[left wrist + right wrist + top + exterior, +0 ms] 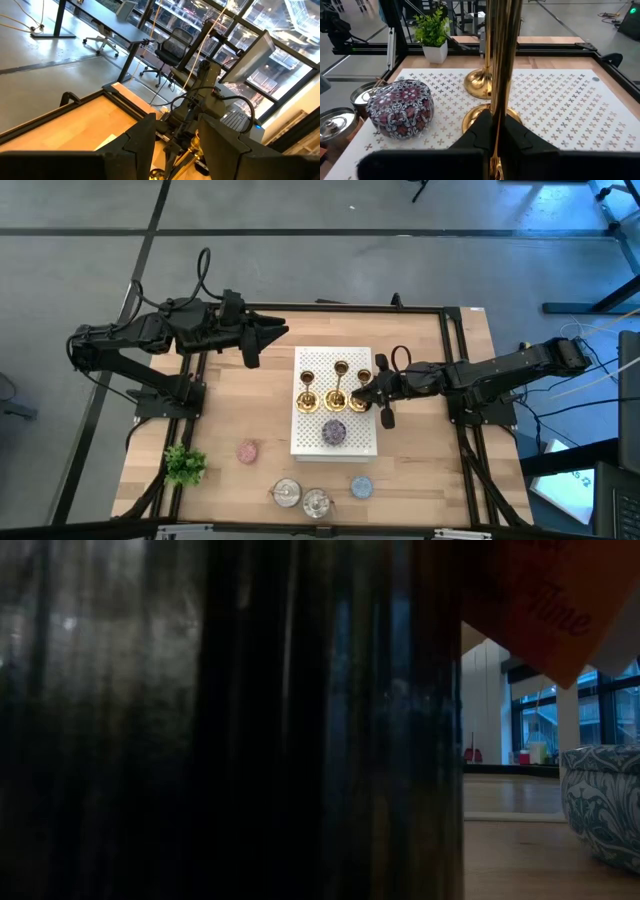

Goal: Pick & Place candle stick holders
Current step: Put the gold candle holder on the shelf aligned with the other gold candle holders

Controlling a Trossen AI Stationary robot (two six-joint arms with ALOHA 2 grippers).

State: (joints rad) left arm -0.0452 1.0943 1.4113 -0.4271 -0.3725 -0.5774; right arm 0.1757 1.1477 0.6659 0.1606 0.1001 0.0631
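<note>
Three gold candle stick holders stand in a row on the white perforated board: left, middle and right. My right gripper reaches in from the table's right edge and is shut on the right one, whose stem rises upright between the fingers. The bases of the other two rest on the board to its left. My left gripper hangs open above the table's far left part with nothing between its fingers. My right gripper pinches the right holder's thin stem between its two fingers. The fingers come nearly level from the table's right side, slanting slightly down, and lie across the stem. The stem stands upright; its base is hidden below the fingers.
A purple patterned pot sits on the board's near part, close to the holders. Near the front edge lie a pink disc, a blue disc and two metal pots. A small plant stands front left.
</note>
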